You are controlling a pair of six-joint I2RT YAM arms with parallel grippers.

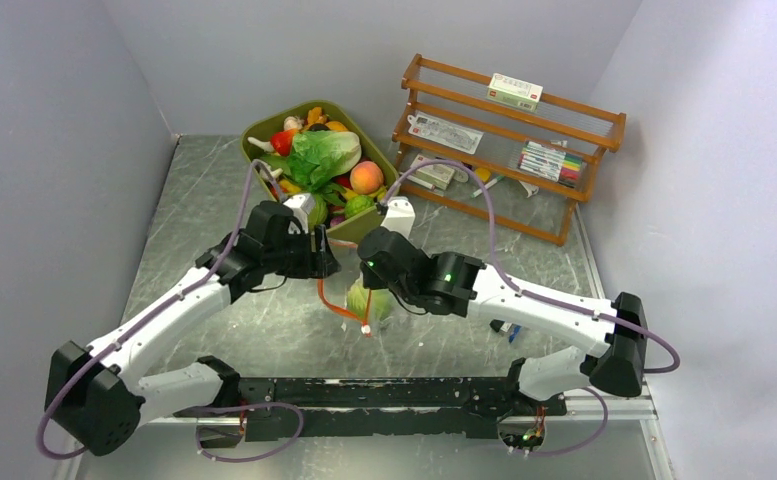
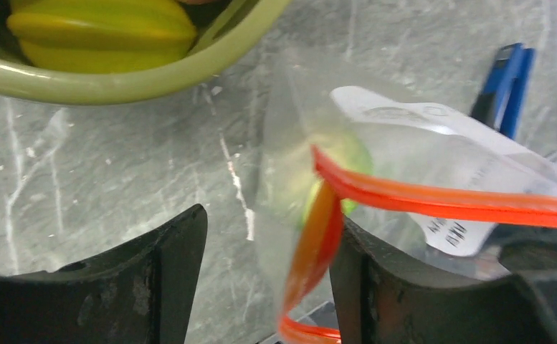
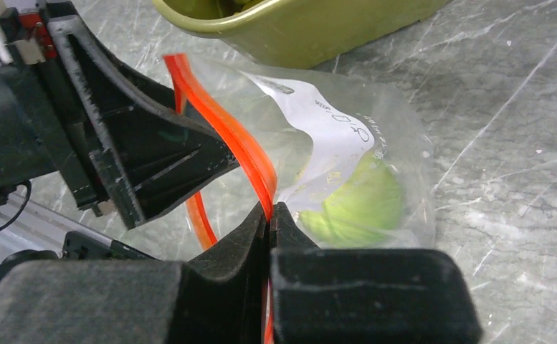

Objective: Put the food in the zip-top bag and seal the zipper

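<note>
Left fingers (image 2: pixel 162 287) spread apart; right fingers (image 3: pixel 221 276) pinched together, apparently without gap.

Round green toy cabbage (image 3: pixel 361 204) inside clear plastic zip-top bag (image 3: pixel 404 129), just before olive-green plastic tub (image 3: pixel 297 32); brown wooden rack (image 1: pixel 564 103) behind, rightward.

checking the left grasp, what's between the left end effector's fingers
In the left wrist view, the zip-top bag's edge and a fold of its zipper sit close beside one finger; bare table fills the rest of the gap.
</note>
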